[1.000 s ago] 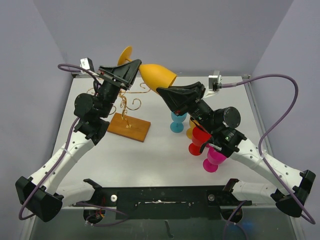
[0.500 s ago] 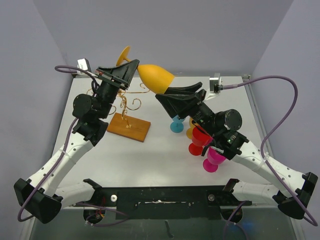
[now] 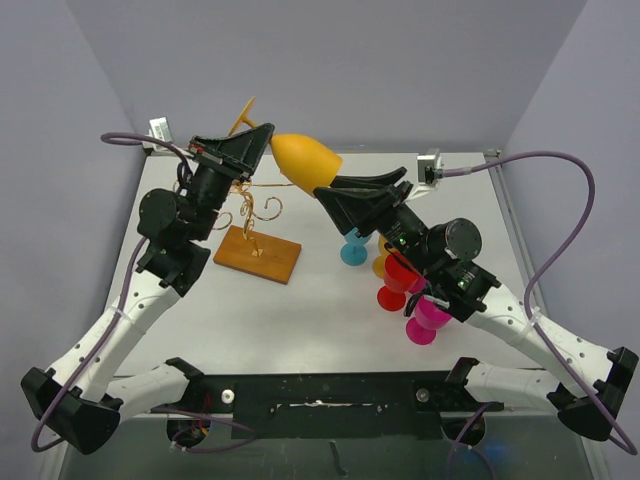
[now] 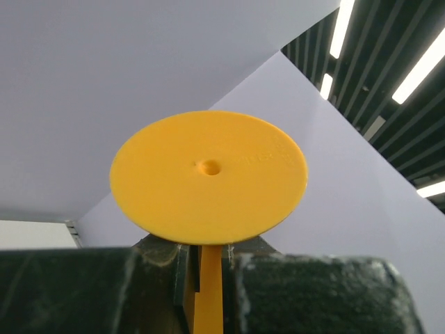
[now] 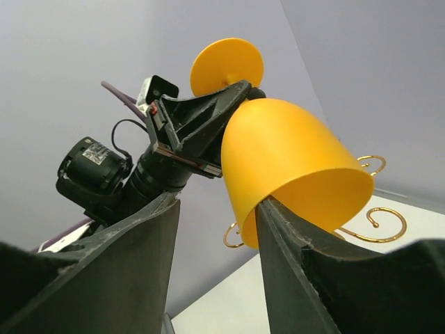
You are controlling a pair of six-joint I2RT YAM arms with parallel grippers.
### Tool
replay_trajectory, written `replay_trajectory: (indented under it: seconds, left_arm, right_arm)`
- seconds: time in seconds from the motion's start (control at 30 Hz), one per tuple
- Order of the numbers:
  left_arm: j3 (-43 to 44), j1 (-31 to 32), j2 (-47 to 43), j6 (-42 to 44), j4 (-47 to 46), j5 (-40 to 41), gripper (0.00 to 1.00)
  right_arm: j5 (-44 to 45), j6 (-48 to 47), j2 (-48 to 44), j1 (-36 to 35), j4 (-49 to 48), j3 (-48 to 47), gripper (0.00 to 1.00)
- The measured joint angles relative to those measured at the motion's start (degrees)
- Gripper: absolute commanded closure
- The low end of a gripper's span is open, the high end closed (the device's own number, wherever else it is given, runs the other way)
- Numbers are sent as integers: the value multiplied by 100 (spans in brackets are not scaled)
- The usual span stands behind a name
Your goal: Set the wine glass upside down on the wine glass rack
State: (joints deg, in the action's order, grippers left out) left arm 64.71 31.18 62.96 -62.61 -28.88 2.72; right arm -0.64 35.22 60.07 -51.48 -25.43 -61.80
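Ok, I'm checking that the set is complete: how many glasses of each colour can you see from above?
Orange: 2, held orange glass and half-hidden orange glass
Blue: 1, blue glass
Red: 1, red glass
Pink: 1, pink glass
Total: 5 glasses

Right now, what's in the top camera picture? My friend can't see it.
The left pincer holds an orange wine glass sideways by its stem, in the air by a gold wire rack. The open right pincer is at the glass's mouth. A blue glass, a red glass and a pink glass stand beside the right arm.
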Motion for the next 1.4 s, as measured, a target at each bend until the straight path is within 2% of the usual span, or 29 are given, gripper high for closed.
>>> replay_trajectory:
  seconds: [0.2,0.43,0.53,0.7,0.87,1.03,1.2,1.4]
  left_arm:
    - [557,-157,-96,1189,942,-203,100]
    - [2122,-400,-122,3187,3049,-308,100]
    - [2627,-413,-240,3956,3974,-83,100]
    - [2752,-417,-675,4769,5003,748,100]
    - [2420,-417,-1274,5276,5593,1871,100]
    - [1613,-417,-1921,5438,5821,2669,100]
    - [457,-417,-2236,5442,5871,2964,100]
    - [-640,-417,-2470,5547,5731,2782,100]
  right_arm:
    - [284,-9,-168,0,297,92,49]
    - [577,-66,-621,0,374,197,49]
    - [667,-94,-734,0,374,225,49]
    - [756,-155,-767,0,437,280,49]
    - [804,-179,-787,0,540,308,49]
    - [866,-179,-896,0,573,479,49]
    - [907,-188,-927,0,603,577,49]
    - [925,-221,-997,0,629,656,49]
